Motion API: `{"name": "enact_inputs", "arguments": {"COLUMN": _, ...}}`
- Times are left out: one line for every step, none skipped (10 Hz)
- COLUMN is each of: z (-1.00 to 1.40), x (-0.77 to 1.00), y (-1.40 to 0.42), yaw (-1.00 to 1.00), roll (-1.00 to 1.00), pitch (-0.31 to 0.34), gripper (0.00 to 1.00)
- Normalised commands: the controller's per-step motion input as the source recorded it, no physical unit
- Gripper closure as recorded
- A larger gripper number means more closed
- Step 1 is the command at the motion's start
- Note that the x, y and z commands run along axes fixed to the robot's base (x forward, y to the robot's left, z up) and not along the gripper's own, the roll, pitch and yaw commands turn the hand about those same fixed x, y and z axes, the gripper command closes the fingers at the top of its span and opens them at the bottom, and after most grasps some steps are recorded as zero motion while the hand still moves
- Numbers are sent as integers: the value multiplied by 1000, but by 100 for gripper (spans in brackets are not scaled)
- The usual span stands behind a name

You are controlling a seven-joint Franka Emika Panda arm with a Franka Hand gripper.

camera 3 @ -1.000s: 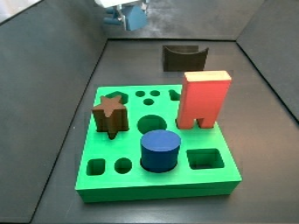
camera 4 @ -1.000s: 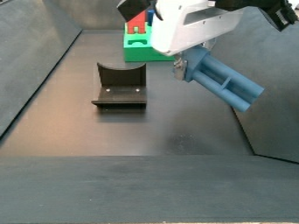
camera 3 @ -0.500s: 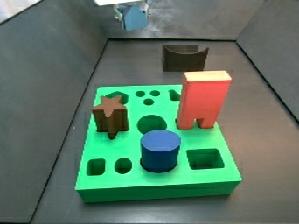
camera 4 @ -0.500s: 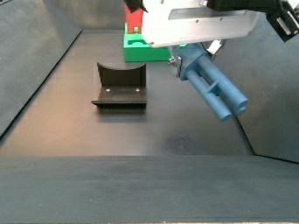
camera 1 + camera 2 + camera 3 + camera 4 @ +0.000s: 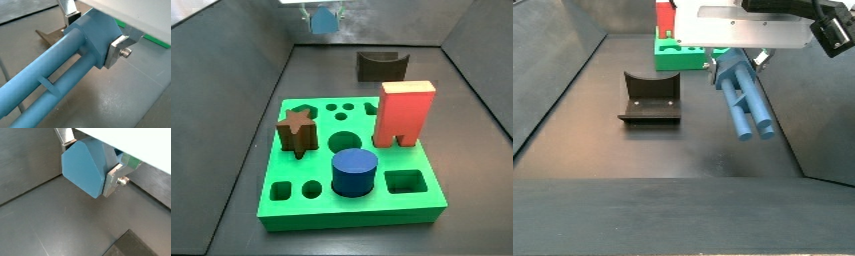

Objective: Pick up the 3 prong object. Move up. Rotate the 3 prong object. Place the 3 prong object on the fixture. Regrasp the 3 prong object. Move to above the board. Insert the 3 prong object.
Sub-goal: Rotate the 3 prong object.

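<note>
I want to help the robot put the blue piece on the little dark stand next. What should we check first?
1. Piece held firm: ok. The gripper is shut on the 2 prong object; silver fingers press both its sides.
2. Piece off the floor: ok. It hangs in the air, prongs sloping down.
3. Fixture free: ok. Nothing sits in its notch.
4. Piece over the fixture: not ok. In a side view it hangs beside it, toward the wall.
5. Piece turned the right way for the notch: cannot tell.
6. Board out of the way: ok. It sits behind the fixture.
</note>
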Motion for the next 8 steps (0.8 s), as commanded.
{"name": "enact_inputs", "arguments": {"z": -8, "x": 12, "y": 16, "yaw": -288, "roll": -2, "pitch": -18, "gripper": 100}}
{"name": "enact_inputs", "arguments": {"z": -1000, "x": 0, "y": 0, "yaw": 0, "roll": 0, "pitch": 0, "gripper": 100}}
{"name": "enact_inputs", "arguments": {"z": -1000, "x": 1, "y": 1, "yaw": 32, "roll": 1, "pitch": -2, "gripper": 100}}
{"name": "enact_inputs", "arguments": {"z": -1000, "x": 16, "y": 11, "yaw": 28, "roll": 41, "pitch": -17, "gripper": 100}}
{"name": "enact_inputs", "arguments": {"z": -1000, "x": 21, "y": 12, "yaw": 23, "roll": 60, "pitch": -18, "gripper": 100}}
{"name": "enact_inputs", "arguments": {"z": -1000, "x": 28, "y": 11, "yaw": 16, "roll": 95, "pitch": -7, "gripper": 100}}
{"name": "enact_inputs", "arguments": {"z": -1000, "x": 36, "y": 12, "yaw": 13, "roll": 119, "pitch": 2, "gripper": 100}}
{"name": "enact_inputs", "arguments": {"z": -1000, "x": 50, "y": 8, "yaw": 12, "roll": 145, "pitch": 14, "gripper": 100}}
